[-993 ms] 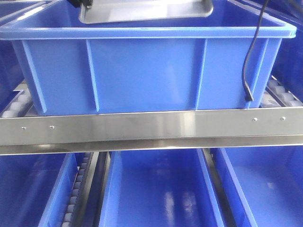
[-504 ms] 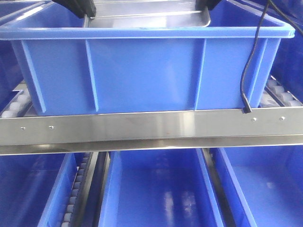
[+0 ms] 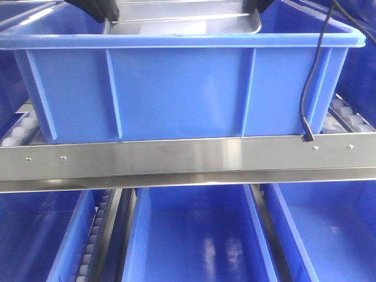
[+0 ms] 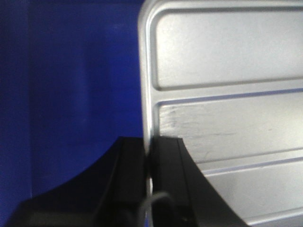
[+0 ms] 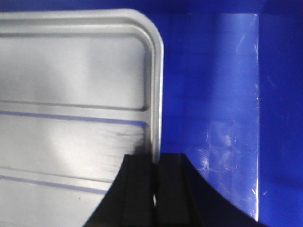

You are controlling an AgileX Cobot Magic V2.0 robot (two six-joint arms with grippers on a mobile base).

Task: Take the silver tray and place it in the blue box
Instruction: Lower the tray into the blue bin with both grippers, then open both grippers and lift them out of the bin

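Gripping the silver tray (image 3: 185,20) from both short sides, the two hands hold it partly lowered into the blue box (image 3: 182,88). In the front view the tray's near edge shows over the box's front wall, with a dark hand at each upper corner of it.

The left hand (image 4: 147,156) is closed on the tray's left rim: one finger lies under the rim's outer side, the other on the tray's inner face, and the rim passes between them. The right hand (image 5: 155,170) is closed in the same way on the tray's right rim.

Both wrist views show the blue floor of the box beside the tray, and the recessed panel crossed by long ridges.

The box rests on a roller rack behind a steel rail (image 3: 188,155). A black cable (image 3: 308,88) hangs over the box's right front corner. Further blue bins (image 3: 194,235) stand on the level below.
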